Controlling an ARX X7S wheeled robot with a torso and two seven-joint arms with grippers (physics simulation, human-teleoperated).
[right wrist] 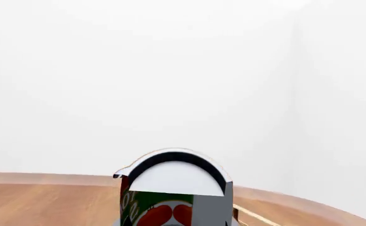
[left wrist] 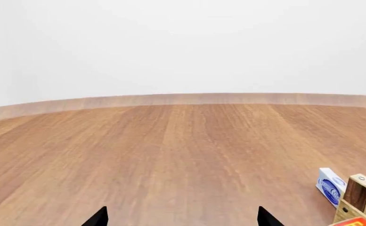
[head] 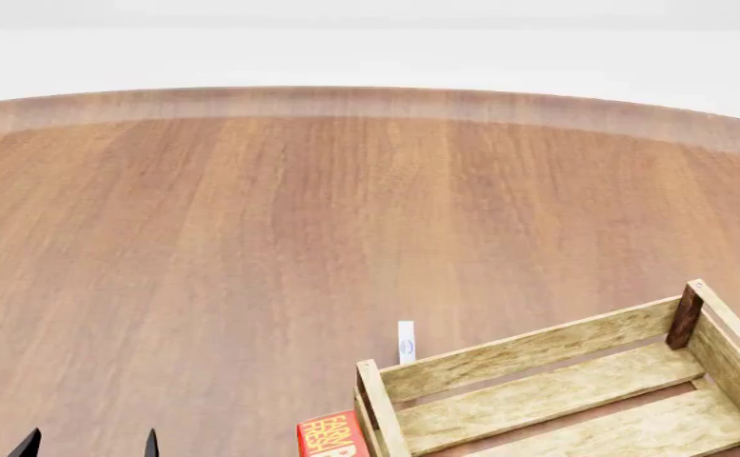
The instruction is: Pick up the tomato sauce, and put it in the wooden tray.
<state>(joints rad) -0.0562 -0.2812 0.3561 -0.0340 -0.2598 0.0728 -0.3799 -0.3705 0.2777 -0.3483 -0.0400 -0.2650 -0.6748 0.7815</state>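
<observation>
- Right before my right wrist camera sits the tomato sauce (right wrist: 173, 197), raised above the worktop (head: 281, 248); I judge my right claw is clamped on it, though its fingers are hidden.
- My left claw (left wrist: 183, 217) hangs apart, holding nothing.
- Lifting looks done; carrying to the wooden tray (head: 522, 360) and releasing remain.
- Cut off: tray's near side, a red box (head: 331, 435), my right arm in the head view.

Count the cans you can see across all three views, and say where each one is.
1. The tomato sauce fills the bottom of the right wrist view, close to the camera. The head view shows no can; others may be out of frame.
</observation>
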